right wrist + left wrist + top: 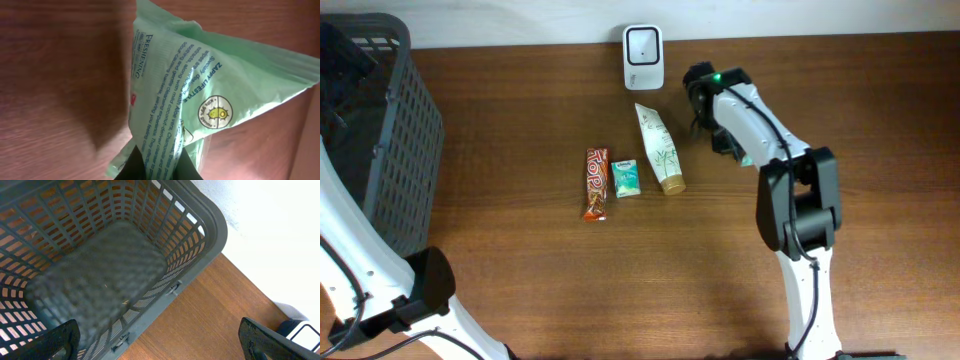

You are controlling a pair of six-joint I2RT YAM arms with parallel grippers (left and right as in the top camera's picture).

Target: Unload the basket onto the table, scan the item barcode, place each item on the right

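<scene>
The right arm's jaws are pressed together on one end of a green wipes packet (210,85), lifted off the counter (520,120) near its back edge, just right of the white scanner (643,57). So the pick-up looks done. Presenting the barcode, which I can't see, seems left. A tube (660,148), a candy bar (596,183) and a small sachet (626,178) wait mid-counter. The left arm's jaws hang spread wide over the basket (215,230).
</scene>
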